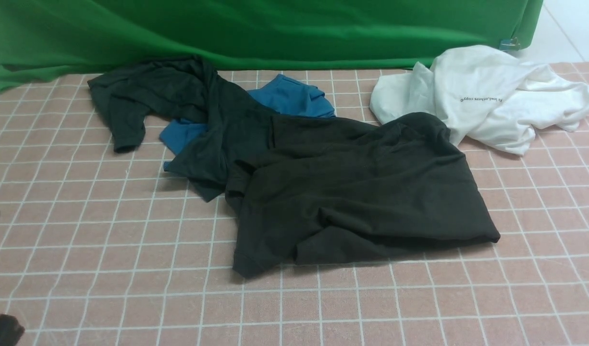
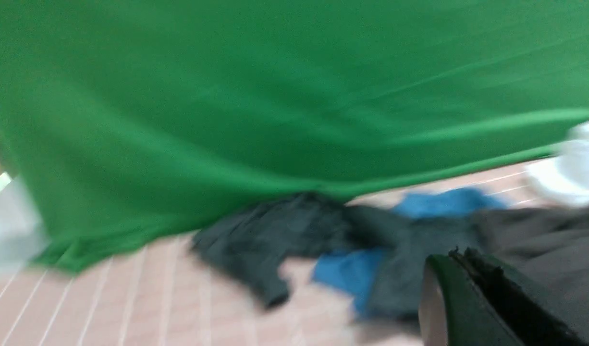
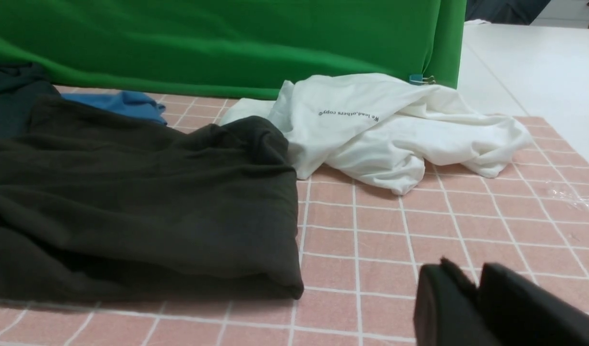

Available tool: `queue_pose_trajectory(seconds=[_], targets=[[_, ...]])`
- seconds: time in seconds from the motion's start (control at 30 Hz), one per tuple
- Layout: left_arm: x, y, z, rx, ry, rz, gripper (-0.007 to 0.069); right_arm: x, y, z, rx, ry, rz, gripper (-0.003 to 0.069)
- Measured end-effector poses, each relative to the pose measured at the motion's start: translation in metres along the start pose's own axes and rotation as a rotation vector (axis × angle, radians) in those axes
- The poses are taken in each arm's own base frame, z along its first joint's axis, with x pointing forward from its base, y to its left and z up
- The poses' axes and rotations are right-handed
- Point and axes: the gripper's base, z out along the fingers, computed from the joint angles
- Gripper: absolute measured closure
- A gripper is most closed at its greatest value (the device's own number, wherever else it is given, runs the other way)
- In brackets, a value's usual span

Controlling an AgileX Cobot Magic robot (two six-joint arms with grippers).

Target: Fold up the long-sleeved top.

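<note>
Right wrist view: right gripper [image 3: 477, 283], lower right of frame, jaws a narrow crack apart, holding nothing, clear of the long-sleeved top [image 3: 141, 206] lying roughly doubled at left. Left gripper [image 2: 465, 262], blurred, pressed shut and empty. My read: between folds; next comes picking an edge or sleeve. Front view shows the top [image 1: 352, 192] overlapping a darker shirt [image 1: 179, 105] and blue cloth [image 1: 289, 98]; white tee [image 1: 491, 96] upper right.

long-sleeved top [image 1: 366, 192]: plain brownish-black
short-sleeved shirt [image 1: 155, 93]: greenish-black
crumpled garment [image 1: 294, 98]: blue
tee [image 1: 491, 96]: white, small dark print
worktop [image 1: 131, 269]: pink squares, white gridlines
backdrop [image 1: 275, 29]: green
</note>
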Motion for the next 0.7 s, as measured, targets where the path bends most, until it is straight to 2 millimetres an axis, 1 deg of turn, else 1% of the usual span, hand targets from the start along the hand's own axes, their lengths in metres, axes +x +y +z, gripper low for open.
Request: queue_pose_trajectory(seconds=[0.03,0.07,0.1,0.13,0.2,0.27,0.37,0.7], targets=[[0.007,0.000,0.000,-0.023,0.007,-0.012,0.0607,0.000,0.000,0.000,0.000,0.000,0.000,0.0516],[0.019,0.000,0.000,-0.047,0.021,-0.024,0.0607,0.000,0.000,0.000,0.000,0.000,0.000,0.0513],[0.036,-0.001,0.000,-0.067,0.040,-0.034,0.0607,0.000,0.000,0.000,0.000,0.000,0.000,0.0510],[0.047,-0.002,0.000,-0.077,0.047,-0.043,0.0607,0.000,0.000,0.000,0.000,0.000,0.000,0.0508],[0.061,-0.005,-0.001,-0.082,0.059,-0.061,0.0607,0.000,0.000,0.000,0.000,0.000,0.000,0.0506],[0.071,-0.008,-0.002,-0.063,0.101,-0.074,0.0607,0.000,0.000,0.000,0.000,0.000,0.000,0.0502],[0.077,-0.010,-0.003,-0.039,0.155,-0.077,0.0607,0.000,0.000,0.000,0.000,-0.001,0.000,0.0496],[0.075,-0.009,-0.003,-0.049,0.128,-0.080,0.0607,0.000,0.000,0.000,0.000,-0.001,0.000,0.0473]])
